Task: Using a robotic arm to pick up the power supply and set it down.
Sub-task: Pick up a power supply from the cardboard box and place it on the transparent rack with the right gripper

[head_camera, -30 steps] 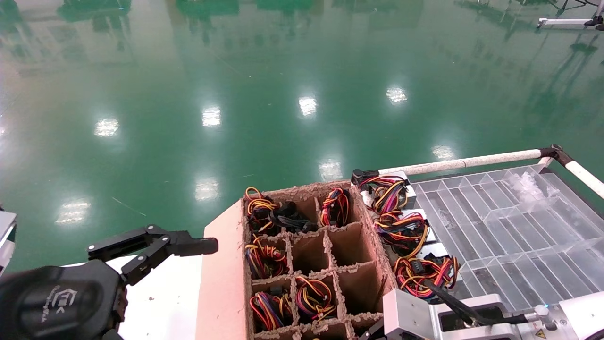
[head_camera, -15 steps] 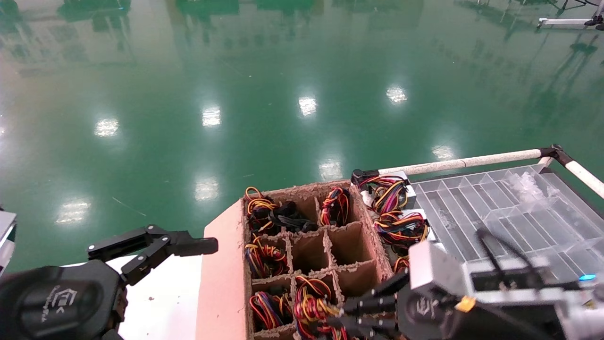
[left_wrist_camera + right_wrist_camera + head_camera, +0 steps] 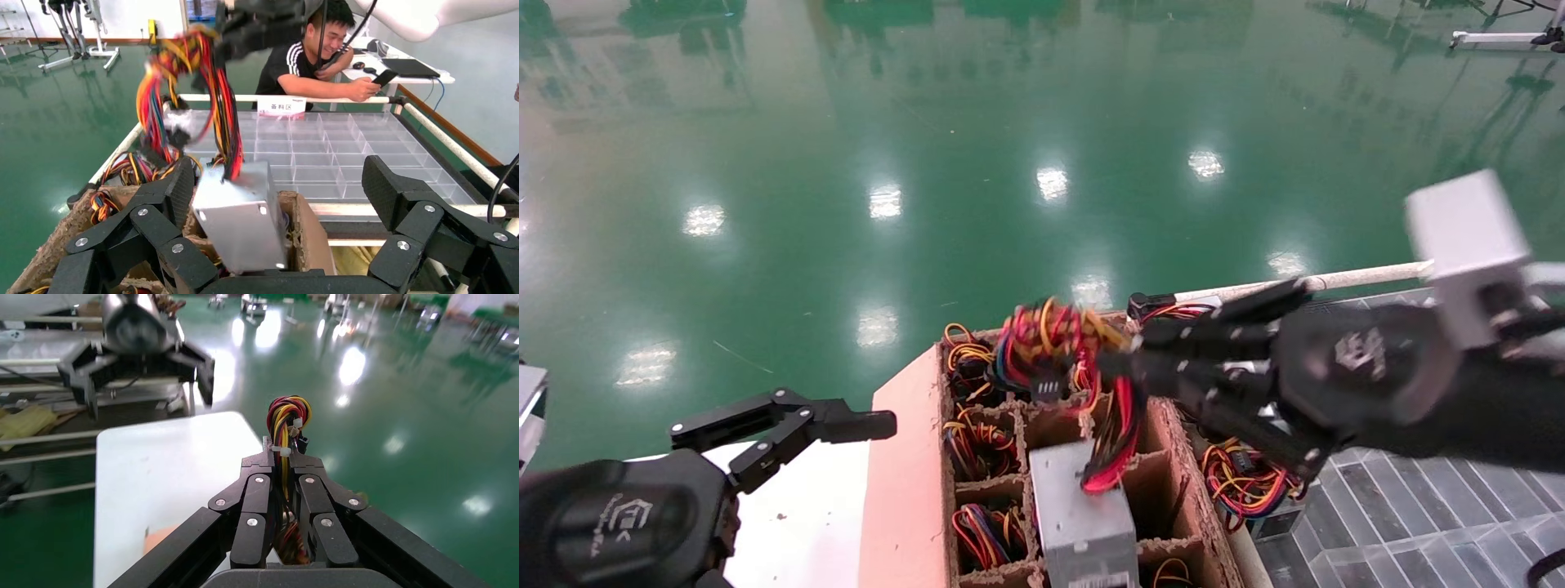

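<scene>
Right gripper (image 3: 1120, 363) risen, clamped on wires, silver power supply (image 3: 1083, 514) dangling tilted

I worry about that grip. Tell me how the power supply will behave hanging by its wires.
The right pincer grips only the wire bundle. The power supply hangs tilted beneath, so it will probably swing. Its metal case looks heavy, likely straining the floppy wires. It may snag the cardboard divider box.

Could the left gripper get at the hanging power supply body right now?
Probably yes: the left gripper is open and empty beside the cardboard box, and the power supply hangs partly inside one of its cells from the right gripper.
</scene>
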Controlling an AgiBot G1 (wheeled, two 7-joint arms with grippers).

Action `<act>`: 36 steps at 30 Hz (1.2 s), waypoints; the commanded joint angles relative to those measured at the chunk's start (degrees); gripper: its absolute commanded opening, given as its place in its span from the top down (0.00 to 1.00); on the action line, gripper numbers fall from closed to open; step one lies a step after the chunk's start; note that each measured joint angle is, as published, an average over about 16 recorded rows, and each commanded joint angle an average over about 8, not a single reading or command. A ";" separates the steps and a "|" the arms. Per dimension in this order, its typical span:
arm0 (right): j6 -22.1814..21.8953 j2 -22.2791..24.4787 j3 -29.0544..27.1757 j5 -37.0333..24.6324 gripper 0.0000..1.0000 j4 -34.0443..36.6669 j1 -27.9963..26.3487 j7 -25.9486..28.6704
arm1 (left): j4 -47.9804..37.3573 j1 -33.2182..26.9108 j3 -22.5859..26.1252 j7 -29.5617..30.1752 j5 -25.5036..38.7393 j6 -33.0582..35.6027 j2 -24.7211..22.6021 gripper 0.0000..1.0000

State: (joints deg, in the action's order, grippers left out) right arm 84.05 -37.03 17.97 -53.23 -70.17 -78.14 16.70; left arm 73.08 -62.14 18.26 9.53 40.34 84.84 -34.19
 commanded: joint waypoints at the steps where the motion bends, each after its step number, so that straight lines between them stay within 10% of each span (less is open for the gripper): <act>1: 0.04 0.27 -1.05 1.48 1.00 0.18 -0.60 -0.39 | 0.00 0.00 0.00 0.00 0.00 0.00 0.00 0.00; 36: 6.57 29.80 -8.91 7.60 1.00 14.03 12.29 -11.97 | 0.00 -0.02 0.07 -0.03 -0.04 -0.03 0.03 0.00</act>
State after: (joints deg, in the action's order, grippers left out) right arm 90.49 -7.94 9.09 -45.36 -56.16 -65.83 4.27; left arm 73.08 -62.16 18.32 9.50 40.30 84.81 -34.16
